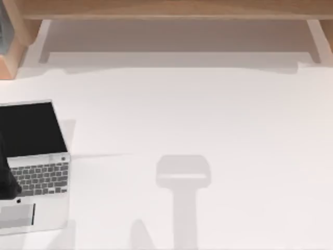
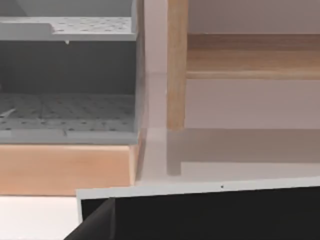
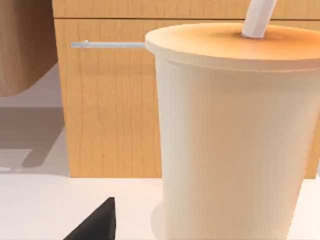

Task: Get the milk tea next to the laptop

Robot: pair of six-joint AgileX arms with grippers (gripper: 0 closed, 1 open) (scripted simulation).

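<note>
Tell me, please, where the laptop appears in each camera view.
Top view: the laptop lies open at the table's left edge.
Left wrist view: its black screen is close up, before a wooden post.
Right wrist view: faces the milk tea instead.
Shared landmark: the white table.

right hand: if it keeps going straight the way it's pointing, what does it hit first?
Most likely the milk tea: in the right wrist view the cup stands upright directly ahead and close, on the white table, with a wooden cabinet front behind it. Exact gap is unclear; only one dark fingertip shows.
</note>
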